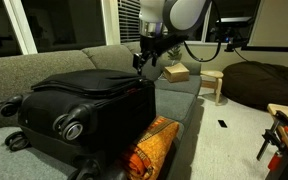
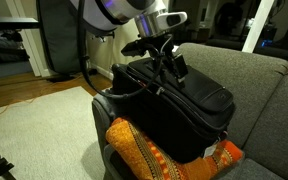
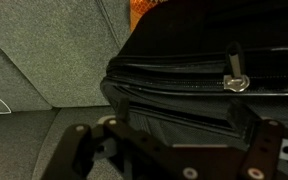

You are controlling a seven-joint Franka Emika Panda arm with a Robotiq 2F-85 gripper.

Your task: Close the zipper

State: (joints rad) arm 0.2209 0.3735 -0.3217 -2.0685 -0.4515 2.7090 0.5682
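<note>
A large black soft suitcase (image 1: 84, 95) with grey-hubbed wheels (image 1: 72, 126) lies flat on a grey sofa; it shows in both exterior views (image 2: 189, 100). In the wrist view its black zipper (image 3: 174, 82) runs along the lid-edge seam, with a silver pull tab (image 3: 237, 83) hanging on it. My gripper (image 3: 180, 106) is open, its fingers spread either side of the suitcase's edge just below the zipper line. In the first exterior view the gripper (image 1: 144, 62) (image 2: 169, 63) is at the suitcase's far corner, fingers pointing down at the lid edge.
An orange patterned cushion (image 1: 149, 145) (image 2: 144, 150) lies partly under the suitcase. A cardboard box (image 1: 175, 72) lies on the sofa behind the gripper. A wooden stool (image 1: 214, 85) and a dark beanbag (image 1: 259, 80) stand beside the sofa. The sofa back (image 3: 54, 50) rises close by.
</note>
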